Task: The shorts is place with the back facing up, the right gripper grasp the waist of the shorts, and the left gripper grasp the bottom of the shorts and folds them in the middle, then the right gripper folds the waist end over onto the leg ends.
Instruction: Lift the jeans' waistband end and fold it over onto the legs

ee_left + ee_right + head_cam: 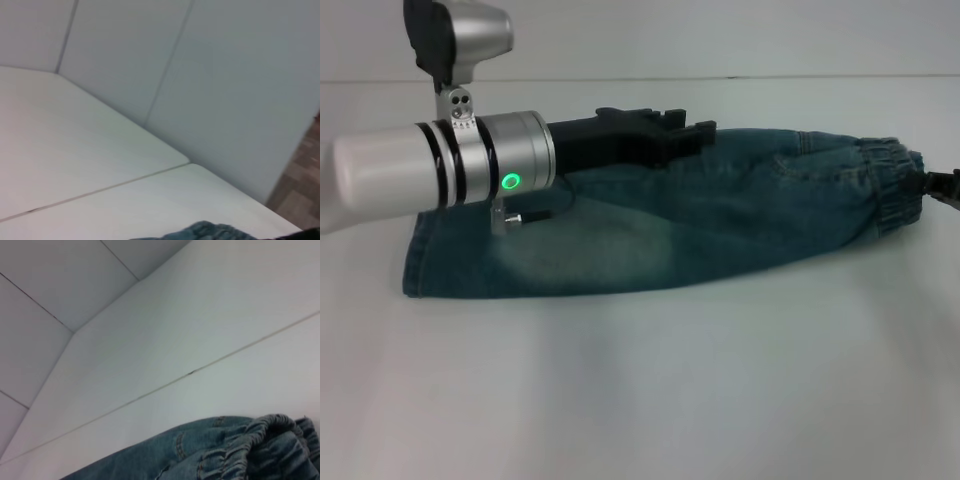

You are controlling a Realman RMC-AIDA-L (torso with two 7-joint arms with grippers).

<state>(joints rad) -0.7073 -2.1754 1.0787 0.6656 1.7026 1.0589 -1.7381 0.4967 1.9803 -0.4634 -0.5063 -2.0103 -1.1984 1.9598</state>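
Head cam sits up high, looks fwd and down at the white table [640, 400], whole pair of shorts [720, 220] in frame at mid range, left arm's silver wrist close under the lens. Left wrist cam sits low near the tabletop [90, 165], faces across it toward the grey wall panels [225, 75], only a sliver of denim [210, 231] at the frame edge. Right wrist cam is low too, very near the cloth, gathered waistband [260, 440] filling its corner, table seam [190, 374] and wall beyond. All three share shorts and table; both wrist cams share the wall.
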